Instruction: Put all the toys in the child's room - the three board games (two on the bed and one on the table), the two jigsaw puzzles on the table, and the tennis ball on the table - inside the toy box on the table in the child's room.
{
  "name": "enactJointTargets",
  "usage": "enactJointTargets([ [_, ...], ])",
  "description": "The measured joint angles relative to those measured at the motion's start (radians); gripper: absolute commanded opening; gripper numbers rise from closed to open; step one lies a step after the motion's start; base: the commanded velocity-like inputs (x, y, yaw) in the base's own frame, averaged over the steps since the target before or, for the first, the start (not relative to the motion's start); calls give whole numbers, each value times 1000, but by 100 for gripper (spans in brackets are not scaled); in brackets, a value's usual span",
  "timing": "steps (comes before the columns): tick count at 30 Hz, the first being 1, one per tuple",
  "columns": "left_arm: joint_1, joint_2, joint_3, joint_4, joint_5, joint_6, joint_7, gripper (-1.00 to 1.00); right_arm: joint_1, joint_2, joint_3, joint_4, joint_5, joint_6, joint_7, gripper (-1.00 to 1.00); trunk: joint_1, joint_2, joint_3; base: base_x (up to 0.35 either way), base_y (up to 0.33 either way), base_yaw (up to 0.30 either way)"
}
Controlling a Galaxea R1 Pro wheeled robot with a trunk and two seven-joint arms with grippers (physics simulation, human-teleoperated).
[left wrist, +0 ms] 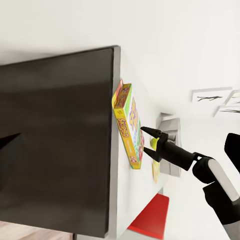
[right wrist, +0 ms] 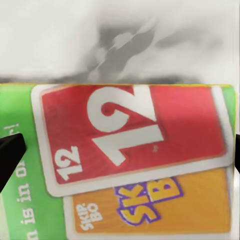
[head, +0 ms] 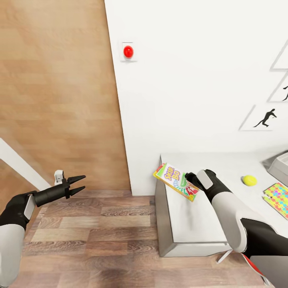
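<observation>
The right gripper (head: 191, 179) is open just over a board game (head: 176, 181), a flat box printed "SKIP BO" in green, yellow and red, which lies on the table (head: 188, 224) near the table's left end, close to the back edge by the white wall (head: 192, 80). In the left wrist view the same box (left wrist: 128, 126) stands out from the white tabletop (left wrist: 131, 200), with the right arm's black fingers (left wrist: 152, 135) apart and pointing at it. The right wrist view looks straight onto the box face (right wrist: 130, 165), showing a red card marked 12 and an orange card with the game's name; a dark fingertip (right wrist: 10, 157) shows at each side of it. Farther along the table toward its right end, the tennis ball (head: 249, 180) lies on the white top, well apart from the board game. Just beyond the ball, at the right edge of the head view, a jigsaw puzzle (head: 279, 198) of yellow, pink, blue and green pieces lies flat, partly cut off. Behind the ball and the puzzle, a corner of the light grey toy box (head: 280, 166) sits by the back edge of the table. The left gripper (head: 79, 184) hangs over the wood-plank floor (head: 92, 240), well to the left of the table, with its two black fingers apart and nothing between them. A red button (head: 128, 51) is mounted on the wall above.
</observation>
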Motion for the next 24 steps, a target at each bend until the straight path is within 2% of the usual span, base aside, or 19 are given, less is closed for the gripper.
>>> enactJointTargets([
  [24, 0, 0, 0, 0, 0, 0, 0, 100, 0, -1, 0, 0, -6, 0, 1, 100, 0, 0, 0, 0, 22, 0],
])
